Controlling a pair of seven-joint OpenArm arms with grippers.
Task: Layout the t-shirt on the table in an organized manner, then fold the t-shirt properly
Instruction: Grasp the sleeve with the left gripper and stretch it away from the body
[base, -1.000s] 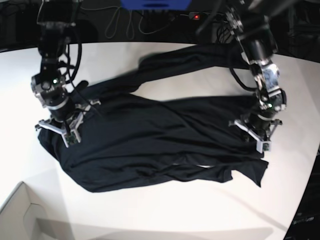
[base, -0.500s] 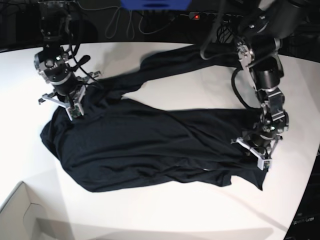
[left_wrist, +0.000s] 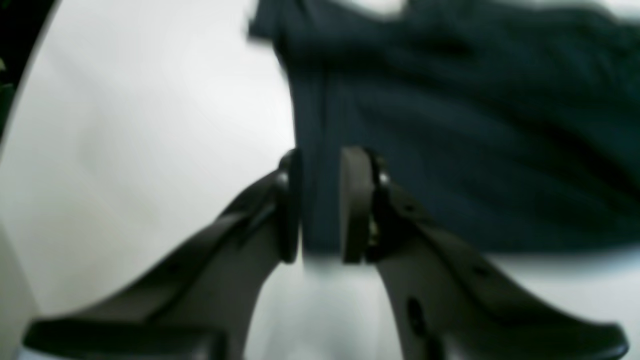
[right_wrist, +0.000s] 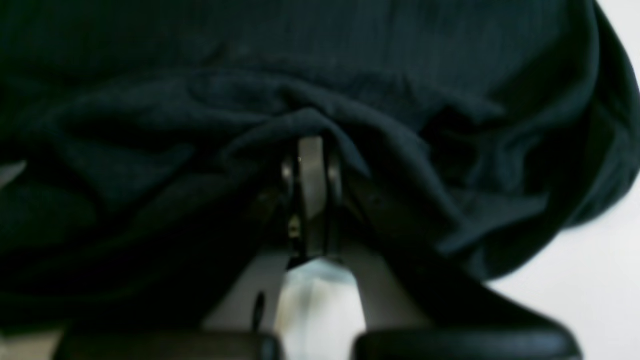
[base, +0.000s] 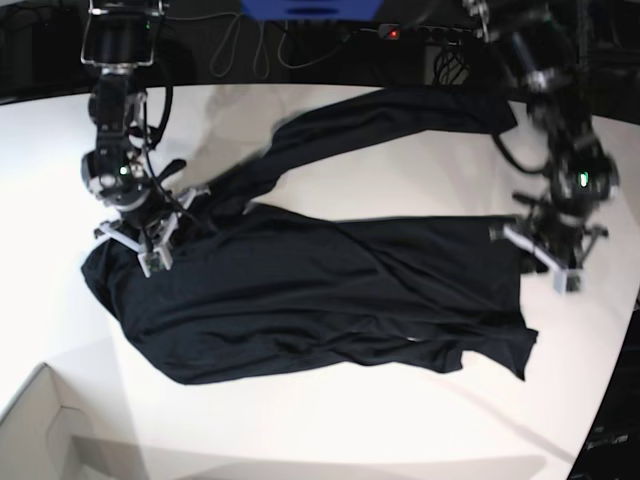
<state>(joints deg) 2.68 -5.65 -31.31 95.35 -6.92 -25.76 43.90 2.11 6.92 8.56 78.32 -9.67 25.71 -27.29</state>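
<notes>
The black t-shirt (base: 330, 290) lies spread and rumpled across the white table (base: 350, 420), with one long part trailing toward the far edge. My right gripper (base: 140, 245) is at the shirt's left end. The right wrist view shows that gripper (right_wrist: 312, 165) shut, with folds of the t-shirt (right_wrist: 250, 65) gathered over its tips. My left gripper (base: 525, 250) is at the shirt's right edge. In the left wrist view, that gripper (left_wrist: 322, 200) has its jaws narrowly apart, empty above a corner of the t-shirt (left_wrist: 450, 125). The cloth edges run straight from it.
A pale cardboard box corner (base: 40, 430) sits at the front left. The table's curved edge (base: 625, 330) runs close behind my left gripper. Cables and a blue object (base: 310, 8) lie beyond the far edge. Bare table (left_wrist: 125, 125) lies left of the shirt's edge.
My left gripper rose and moved outward to the right, leaving the shirt's corner on the table. My right gripper went toward the far edge, then came back toward the front.
</notes>
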